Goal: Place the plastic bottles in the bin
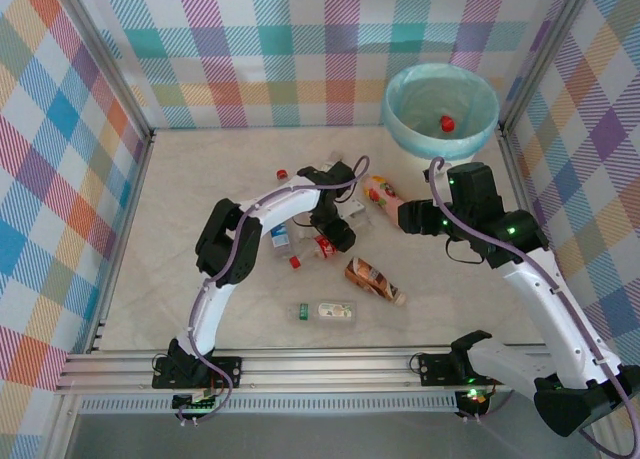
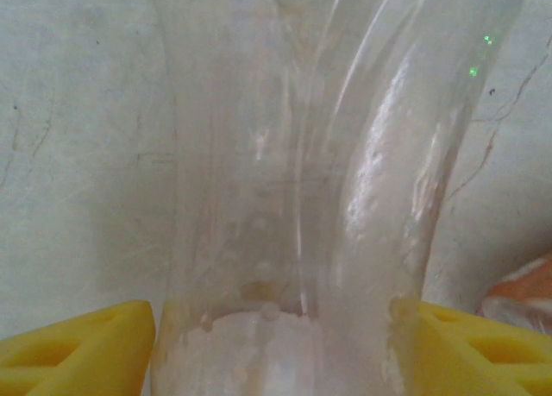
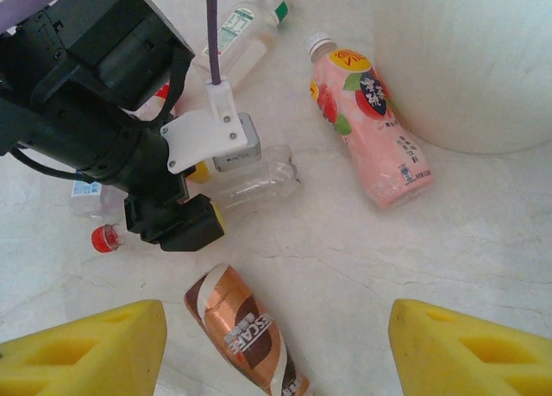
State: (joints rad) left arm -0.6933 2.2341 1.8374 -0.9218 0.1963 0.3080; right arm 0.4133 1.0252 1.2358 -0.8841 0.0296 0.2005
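My left gripper [image 2: 280, 344] is closing on a clear plastic bottle [image 2: 319, 180] lying on the table, with a yellow pad at each side of it. In the top view that gripper [image 1: 340, 219] is at the table's middle among several bottles. My right gripper [image 3: 276, 344] is open and hovers facing a brown bottle [image 3: 246, 336] with nothing between its fingers [image 3: 82, 348]. A pink bottle [image 3: 366, 120] lies beside the bin [image 3: 483, 59]. The bin [image 1: 440, 79] stands at the back right, and a red-capped bottle [image 1: 447, 124] lies inside it.
A clear bottle with a green label [image 1: 325, 311] lies near the front. A blue-labelled bottle [image 1: 280, 239] and a red-labelled one [image 1: 322, 247] lie under the left arm. The plaid walls and metal frame [image 1: 300, 364] enclose the table.
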